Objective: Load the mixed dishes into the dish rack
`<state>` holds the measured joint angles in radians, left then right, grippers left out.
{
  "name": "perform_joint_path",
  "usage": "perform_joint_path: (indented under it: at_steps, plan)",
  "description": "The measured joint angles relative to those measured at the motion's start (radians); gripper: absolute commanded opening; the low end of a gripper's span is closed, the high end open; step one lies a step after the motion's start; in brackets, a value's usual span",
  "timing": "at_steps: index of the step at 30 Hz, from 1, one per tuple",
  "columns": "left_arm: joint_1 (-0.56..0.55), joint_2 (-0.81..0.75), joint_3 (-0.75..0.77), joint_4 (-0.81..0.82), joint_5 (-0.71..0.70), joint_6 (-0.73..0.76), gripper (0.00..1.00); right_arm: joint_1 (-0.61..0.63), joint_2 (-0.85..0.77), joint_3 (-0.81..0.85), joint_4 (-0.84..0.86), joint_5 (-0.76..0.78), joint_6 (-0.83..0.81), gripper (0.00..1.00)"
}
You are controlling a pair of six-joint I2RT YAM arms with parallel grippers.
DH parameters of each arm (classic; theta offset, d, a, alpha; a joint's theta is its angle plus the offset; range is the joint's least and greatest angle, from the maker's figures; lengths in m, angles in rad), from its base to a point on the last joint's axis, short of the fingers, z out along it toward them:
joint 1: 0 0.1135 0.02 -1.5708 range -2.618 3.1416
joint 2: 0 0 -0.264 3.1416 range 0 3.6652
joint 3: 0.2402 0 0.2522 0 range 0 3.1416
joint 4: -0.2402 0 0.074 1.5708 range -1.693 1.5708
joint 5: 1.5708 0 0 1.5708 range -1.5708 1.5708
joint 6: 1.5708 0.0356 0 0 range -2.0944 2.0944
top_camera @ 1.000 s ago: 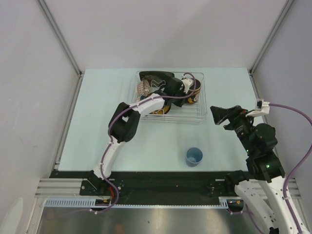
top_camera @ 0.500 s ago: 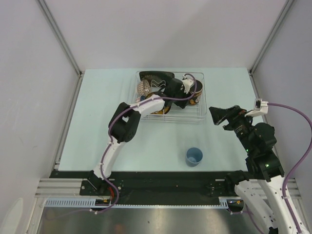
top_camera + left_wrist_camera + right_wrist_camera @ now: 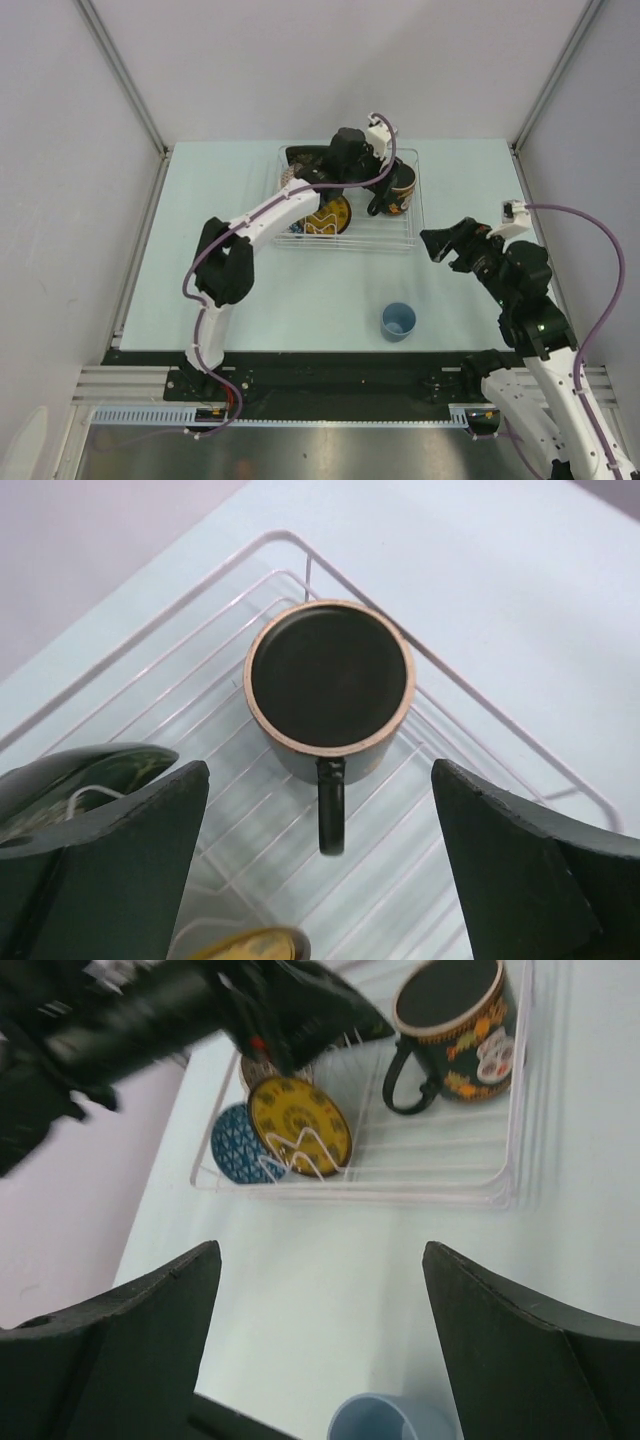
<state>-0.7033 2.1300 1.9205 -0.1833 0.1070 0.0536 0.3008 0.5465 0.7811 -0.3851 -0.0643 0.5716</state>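
— Where is the mug?
— The black mug (image 3: pixel 330 680) stands in the far right corner of the dish rack (image 3: pixel 350 1192). My left claw (image 3: pixel 320 770) hangs above it, wide open, touching nothing.
— What else is close?
— The yellow saucer (image 3: pixel 298 1125) and blue bowl (image 3: pixel 235 1143) stand in the wires (my left arm stretches across that side). The small blue cup (image 3: pixel 398 321) sits on the table (image 3: pixel 200 250), near my open, empty right claw (image 3: pixel 322 1260).

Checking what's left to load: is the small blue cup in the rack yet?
Out: the light-blue cup stands on the table, well short of the dish rack.
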Motion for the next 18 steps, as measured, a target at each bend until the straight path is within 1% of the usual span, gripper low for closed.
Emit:
perform_joint_path:
  at_steps: [1,4,6,7,9,12,15,18]
  plan:
    - [0.000,-0.022,0.000,-0.016,0.000,0.000,0.98,0.001,0.021,0.000,-0.017,-0.018,-0.008,0.81]
    - [0.000,-0.110,0.000,-0.091,0.003,-0.002,0.98,0.032,0.095,0.000,-0.061,-0.061,-0.035,0.79]
    - [0.004,-0.179,-0.005,-0.151,0.016,-0.001,0.97,0.108,0.139,0.001,-0.095,-0.058,-0.054,0.79]
    - [0.008,-0.224,-0.023,-0.169,0.025,-0.001,0.97,0.175,0.164,0.002,-0.121,-0.043,-0.063,0.79]
    - [0.016,-0.333,-0.095,-0.210,0.036,0.002,0.97,0.328,0.215,0.007,-0.181,-0.003,-0.076,0.75]
    - [0.034,-0.512,-0.254,-0.252,0.055,0.009,0.96,0.542,0.285,0.036,-0.282,0.076,-0.075,0.72]
    - [0.077,-0.651,-0.424,-0.264,0.056,0.018,0.95,0.687,0.342,0.070,-0.354,0.149,-0.058,0.72]
    - [0.104,-0.726,-0.565,-0.289,0.052,0.027,0.95,0.783,0.382,0.078,-0.407,0.214,-0.032,0.72]
